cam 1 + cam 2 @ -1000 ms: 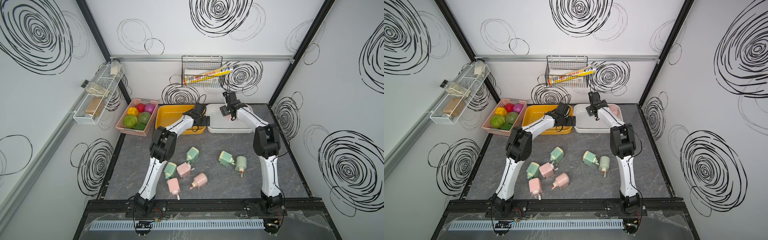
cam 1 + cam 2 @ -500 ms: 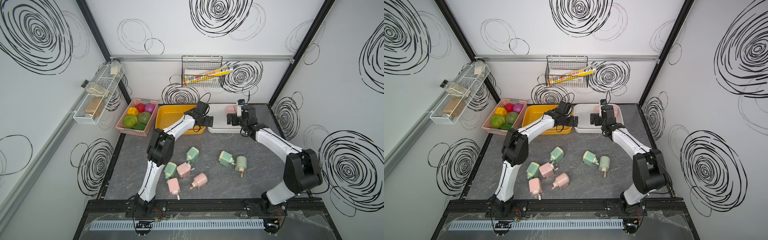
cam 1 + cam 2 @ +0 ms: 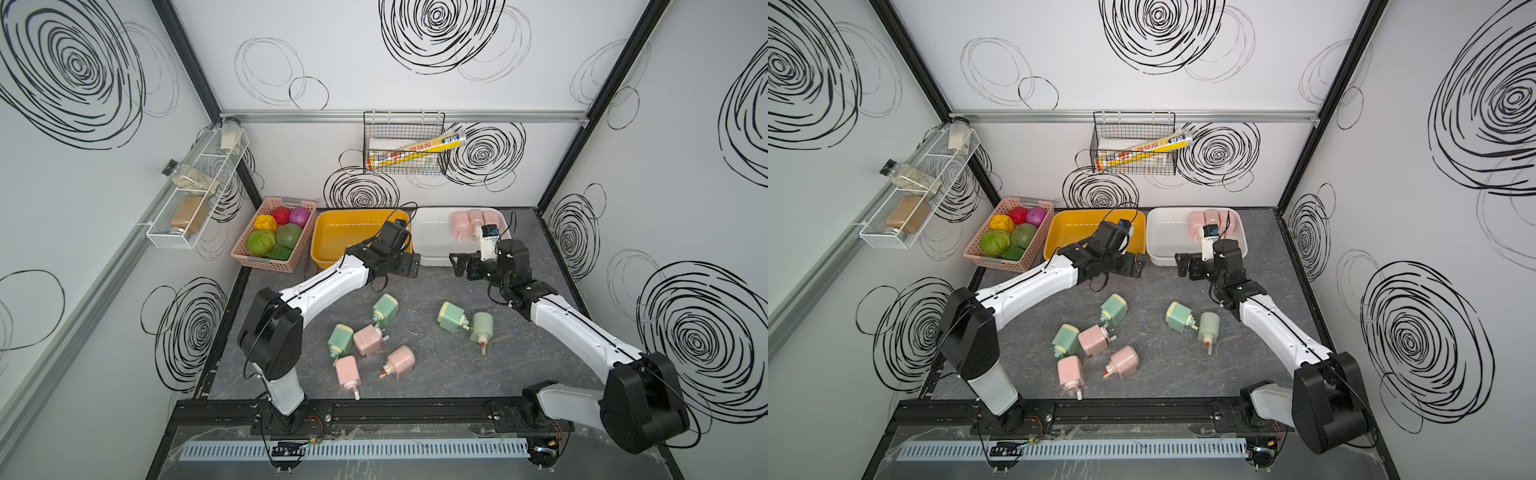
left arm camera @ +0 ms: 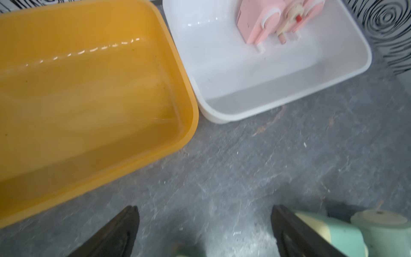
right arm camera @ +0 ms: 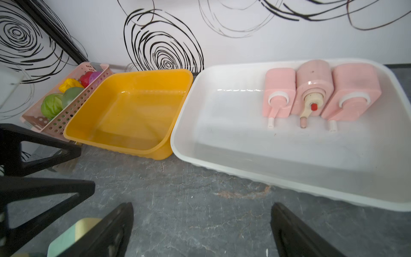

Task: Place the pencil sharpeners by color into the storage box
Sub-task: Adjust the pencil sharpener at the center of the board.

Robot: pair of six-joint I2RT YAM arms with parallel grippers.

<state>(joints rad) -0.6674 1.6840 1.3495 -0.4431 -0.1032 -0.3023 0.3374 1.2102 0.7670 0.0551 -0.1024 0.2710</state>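
Along the back of the desk (image 3: 436,374) I see a row: the vegetable basket (image 3: 266,262) leftmost, the middle tub (image 3: 345,232) beside it, then the right tub (image 3: 432,232), with three sharpeners (image 3: 473,220) side by side in its far right corner. In front, seven more lie on the desk: a left cluster (image 3: 368,338) of five, a right pair (image 3: 451,318) close together.
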